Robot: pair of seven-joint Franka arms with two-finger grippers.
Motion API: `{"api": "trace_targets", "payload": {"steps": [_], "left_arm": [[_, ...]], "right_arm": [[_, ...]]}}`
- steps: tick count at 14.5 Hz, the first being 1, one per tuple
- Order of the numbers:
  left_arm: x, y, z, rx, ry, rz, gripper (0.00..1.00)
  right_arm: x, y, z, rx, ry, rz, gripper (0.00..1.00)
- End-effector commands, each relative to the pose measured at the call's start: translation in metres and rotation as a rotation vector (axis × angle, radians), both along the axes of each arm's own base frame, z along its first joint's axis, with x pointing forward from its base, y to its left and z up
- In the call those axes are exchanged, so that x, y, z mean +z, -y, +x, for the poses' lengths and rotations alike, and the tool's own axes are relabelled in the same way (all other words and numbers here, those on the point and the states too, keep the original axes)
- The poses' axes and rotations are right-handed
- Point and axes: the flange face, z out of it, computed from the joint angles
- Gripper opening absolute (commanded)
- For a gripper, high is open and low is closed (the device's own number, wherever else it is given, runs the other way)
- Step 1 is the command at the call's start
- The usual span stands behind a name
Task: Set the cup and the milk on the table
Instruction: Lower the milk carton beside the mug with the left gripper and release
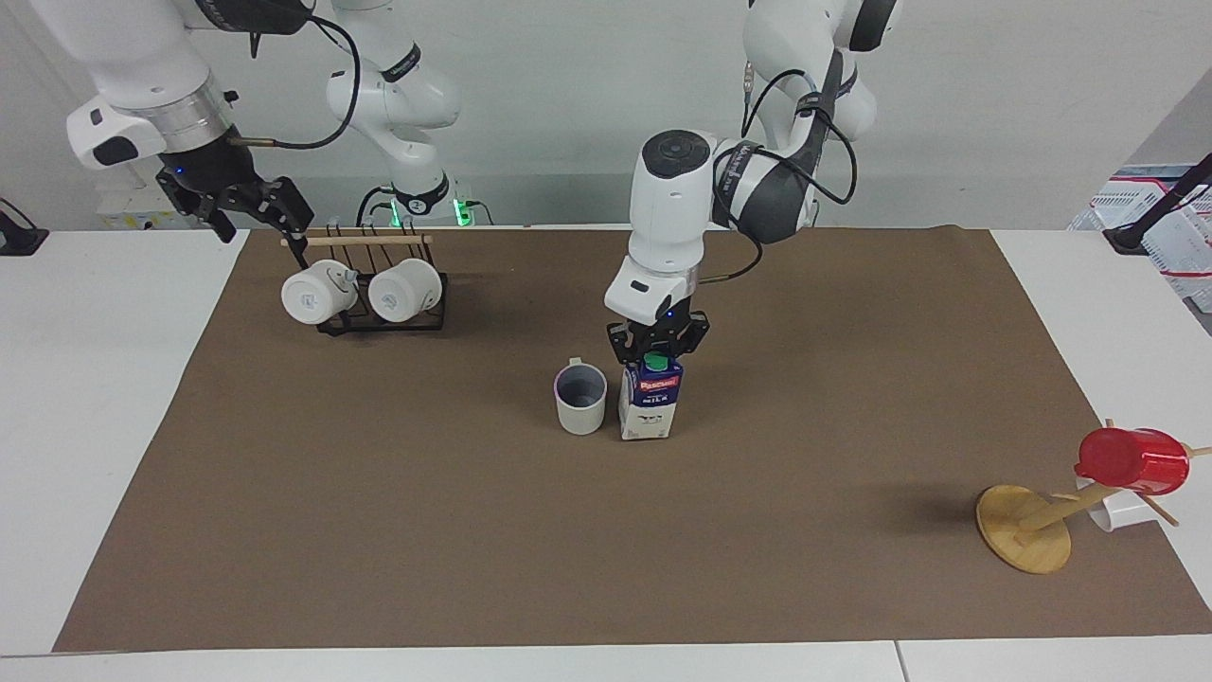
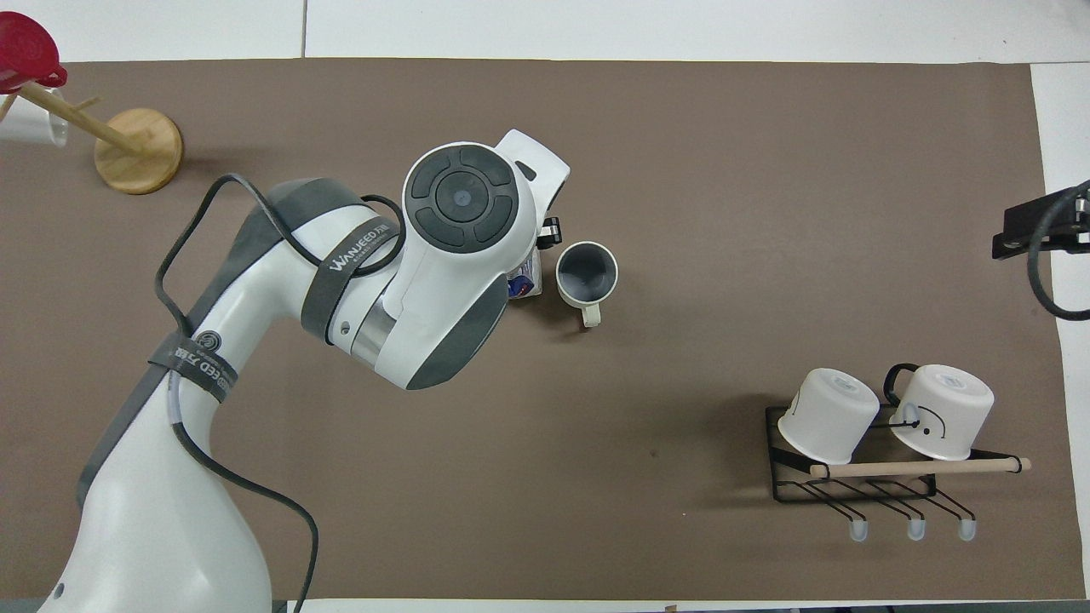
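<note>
The cup [image 1: 579,398] stands upright on the brown mat [image 1: 473,530] of the white table [image 1: 95,379], handle toward the robots. It also shows in the overhead view [image 2: 587,272]. The milk [image 1: 650,403] stands upright right beside the cup, toward the left arm's end, its base at mat level. My left gripper [image 1: 656,352] is shut on the carton's top around the green cap. In the overhead view the left arm hides most of the milk [image 2: 525,282]. My right gripper [image 1: 248,213] is open and empty, raised over the mat's edge beside the mug rack.
A black wire rack [image 1: 379,322] with two white mugs stands near the robots at the right arm's end. A wooden mug tree [image 1: 1024,530] holding a red cup [image 1: 1131,461] stands at the mat's corner farthest from the robots, at the left arm's end.
</note>
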Motion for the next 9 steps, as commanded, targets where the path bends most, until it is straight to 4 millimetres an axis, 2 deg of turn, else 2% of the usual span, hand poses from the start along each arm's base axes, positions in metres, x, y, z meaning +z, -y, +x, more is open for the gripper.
{"api": "trace_targets", "payload": {"steps": [1,3,4,5,6,9], "left_arm": [[-0.011,0.002,-0.001,0.009,0.003,0.005,0.00],[-0.013,0.001,-0.002,0.009,-0.004,0.010,0.00],[-0.013,0.001,-0.002,0.011,-0.004,0.010,0.19],[-0.013,0.001,-0.002,0.017,-0.005,0.010,0.78],[-0.014,0.000,-0.003,0.021,-0.006,0.020,1.00],[-0.004,0.005,-0.006,0.016,0.007,0.003,1.00]], "right_arm": [[0.002,0.003,0.001,0.017,-0.009,0.008,1.00],[-0.002,0.004,0.003,0.016,-0.018,0.008,1.00],[-0.003,0.002,0.002,0.017,-0.022,0.007,1.00],[-0.003,0.001,0.002,0.019,-0.019,0.007,1.00],[-0.003,-0.002,0.002,0.014,-0.014,0.008,1.00],[-0.005,-0.009,0.001,0.011,-0.022,0.006,1.00]]}}
